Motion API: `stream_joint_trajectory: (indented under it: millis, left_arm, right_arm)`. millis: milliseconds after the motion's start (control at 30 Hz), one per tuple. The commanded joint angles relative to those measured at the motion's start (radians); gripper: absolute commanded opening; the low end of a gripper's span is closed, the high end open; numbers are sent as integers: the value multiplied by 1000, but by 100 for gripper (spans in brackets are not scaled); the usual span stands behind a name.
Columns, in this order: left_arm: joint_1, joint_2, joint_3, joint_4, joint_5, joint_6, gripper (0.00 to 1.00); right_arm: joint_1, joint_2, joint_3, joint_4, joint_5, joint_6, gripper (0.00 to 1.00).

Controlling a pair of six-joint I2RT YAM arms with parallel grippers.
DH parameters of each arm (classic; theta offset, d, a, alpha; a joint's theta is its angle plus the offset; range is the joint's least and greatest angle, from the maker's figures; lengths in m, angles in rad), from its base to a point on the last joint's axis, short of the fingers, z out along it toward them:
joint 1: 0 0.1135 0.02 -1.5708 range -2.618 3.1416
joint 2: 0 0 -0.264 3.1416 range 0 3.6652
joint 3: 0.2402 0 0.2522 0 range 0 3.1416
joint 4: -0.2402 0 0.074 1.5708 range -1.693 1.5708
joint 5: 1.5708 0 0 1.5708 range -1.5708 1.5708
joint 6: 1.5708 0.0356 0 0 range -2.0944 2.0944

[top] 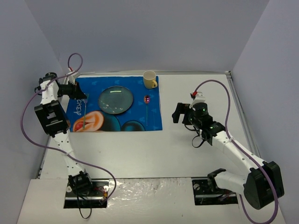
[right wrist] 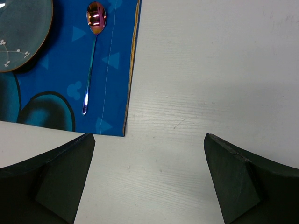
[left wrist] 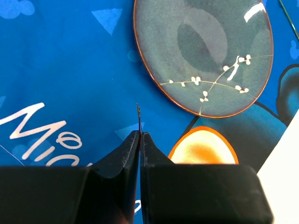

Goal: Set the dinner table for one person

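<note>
The white dinner table (top: pixel 140 154) carries a blue cartoon mat (top: pixel 140 119). On the mat lie a grey-green plate (top: pixel 115 100), an iridescent spoon (top: pixel 147 100) to its right and a yellow cup (top: pixel 150 79) at the far right corner. My left gripper (top: pixel 78 92) hovers over the mat's left part, shut on a thin metal piece (left wrist: pixel 139 114) seen edge-on, which pokes out past the fingertips (left wrist: pixel 140 135); what it is I cannot tell. The plate (left wrist: pixel 205 51) lies just beyond it. My right gripper (top: pixel 180 113) stands open over bare table (right wrist: pixel 210 70), right of the mat's edge (right wrist: pixel 112 70) and the spoon (right wrist: pixel 93 42).
Grey walls close in the table on the left, back and right. A metal edging (top: pixel 238 100) runs along the right side. Purple cables loop beside both arms.
</note>
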Motion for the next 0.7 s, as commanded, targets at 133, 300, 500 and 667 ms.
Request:
stream_joint_trajectory:
  millis: [133, 300, 500, 667]
  left_arm:
    - [32, -23, 9, 85, 65, -12, 0]
    - [34, 2, 13, 107, 64, -34, 1]
    - [34, 33, 23, 129, 66, -56, 8]
    - [34, 55, 30, 150, 64, -79, 14]
  right_arm:
    - [-8, 39, 60, 25, -11, 17, 100]
    - [-10, 54, 62, 26, -16, 18, 100]
    - [-10, 61, 61, 26, -17, 22, 100]
    - [-10, 68, 61, 28, -19, 22, 100]
